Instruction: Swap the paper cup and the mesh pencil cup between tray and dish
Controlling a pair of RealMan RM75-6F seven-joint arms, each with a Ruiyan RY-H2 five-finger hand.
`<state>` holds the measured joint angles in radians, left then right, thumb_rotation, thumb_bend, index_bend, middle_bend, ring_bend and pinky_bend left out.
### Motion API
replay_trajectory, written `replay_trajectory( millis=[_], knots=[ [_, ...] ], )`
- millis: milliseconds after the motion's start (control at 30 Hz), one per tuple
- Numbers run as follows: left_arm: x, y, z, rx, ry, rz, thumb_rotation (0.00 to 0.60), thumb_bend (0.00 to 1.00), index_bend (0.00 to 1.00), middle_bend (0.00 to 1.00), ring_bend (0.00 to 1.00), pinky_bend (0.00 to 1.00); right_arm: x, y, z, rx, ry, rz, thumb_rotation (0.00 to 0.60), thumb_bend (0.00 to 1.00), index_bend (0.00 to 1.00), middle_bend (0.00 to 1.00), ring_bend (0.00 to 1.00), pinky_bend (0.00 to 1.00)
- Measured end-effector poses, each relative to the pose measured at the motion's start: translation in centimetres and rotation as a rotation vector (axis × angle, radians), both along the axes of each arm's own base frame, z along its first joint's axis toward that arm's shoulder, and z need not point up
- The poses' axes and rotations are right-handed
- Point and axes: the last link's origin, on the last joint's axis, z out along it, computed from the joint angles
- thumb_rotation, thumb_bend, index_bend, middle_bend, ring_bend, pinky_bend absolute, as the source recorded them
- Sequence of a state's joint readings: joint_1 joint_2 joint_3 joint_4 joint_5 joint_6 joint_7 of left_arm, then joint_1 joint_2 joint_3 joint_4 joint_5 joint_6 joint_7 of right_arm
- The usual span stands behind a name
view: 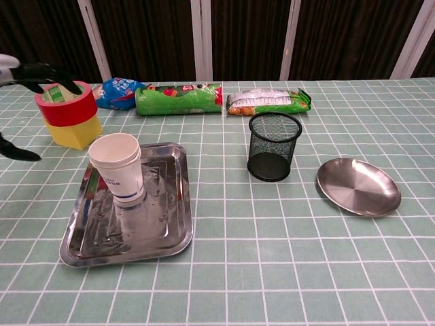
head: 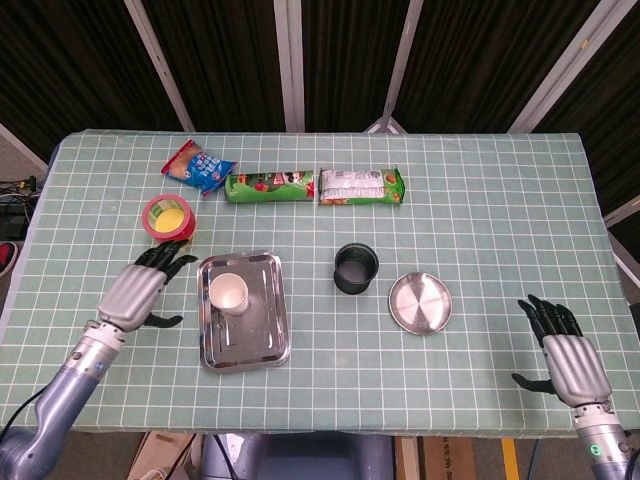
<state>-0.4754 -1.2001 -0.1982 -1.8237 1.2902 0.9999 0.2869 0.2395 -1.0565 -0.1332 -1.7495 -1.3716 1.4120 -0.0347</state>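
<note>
A white paper cup [head: 229, 293] [view: 117, 166] stands upright in the steel tray [head: 264, 335] [view: 168, 224] left of centre. The black mesh pencil cup [head: 356, 268] [view: 272, 146] stands on the table mat between the tray and the round steel dish [head: 420, 302] [view: 358, 186], which holds nothing. My left hand [head: 140, 290] hovers just left of the tray, fingers spread and holding nothing; only its fingertips [view: 34, 73] show in the chest view. My right hand [head: 567, 352] is open near the table's front right edge, well away from the dish.
A roll of red tape on a yellow block sits behind my left hand. Along the back lie a blue snack bag [head: 198, 166] [view: 121, 92], a green packet [head: 269, 186] [view: 179, 98] and a second green-and-white packet [head: 361, 186] [view: 269, 101].
</note>
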Motion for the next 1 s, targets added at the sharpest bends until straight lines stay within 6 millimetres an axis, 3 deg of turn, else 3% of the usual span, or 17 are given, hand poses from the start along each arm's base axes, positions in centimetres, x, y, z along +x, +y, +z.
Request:
replay_trajectory(
  millis=[233, 567, 767, 1000],
  knots=[
    [3.1, 1.0, -4.3, -0.095, 0.001, -0.022, 0.6, 0.04, 0.18, 0.0, 0.0, 0.12, -0.2, 0.1, 0.6, -0.024, 0.003, -0.016, 0.6, 0.0, 0.0, 0.0, 0.0, 0.0],
    [4.4, 1.8, -8.5, -0.11, 0.053, -0.053, 0.6, 0.05, 0.18, 0.0, 0.0, 0.17, 0.0, 0.2, 0.7, -0.028, -0.012, -0.006, 0.6, 0.0, 0.0, 0.0, 0.0, 0.0],
    [4.8, 1.9, -9.8, -0.104, 0.073, -0.077, 0.6, 0.25, 0.31, 0.22, 0.17, 0.36, -0.1, 0.1, 0.6, -0.024, -0.013, -0.003, 0.6, 0.0, 0.01, 0.0, 0.0, 0.0],
    [4.6, 2.0, -9.2, -0.067, 0.074, -0.096, 0.6, 0.39, 0.39, 0.34, 0.25, 0.41, 0.1, 0.2, 0.6, -0.027, -0.029, -0.003, 0.6, 0.0, 0.02, 0.0, 0.0, 0.0]
  ],
)
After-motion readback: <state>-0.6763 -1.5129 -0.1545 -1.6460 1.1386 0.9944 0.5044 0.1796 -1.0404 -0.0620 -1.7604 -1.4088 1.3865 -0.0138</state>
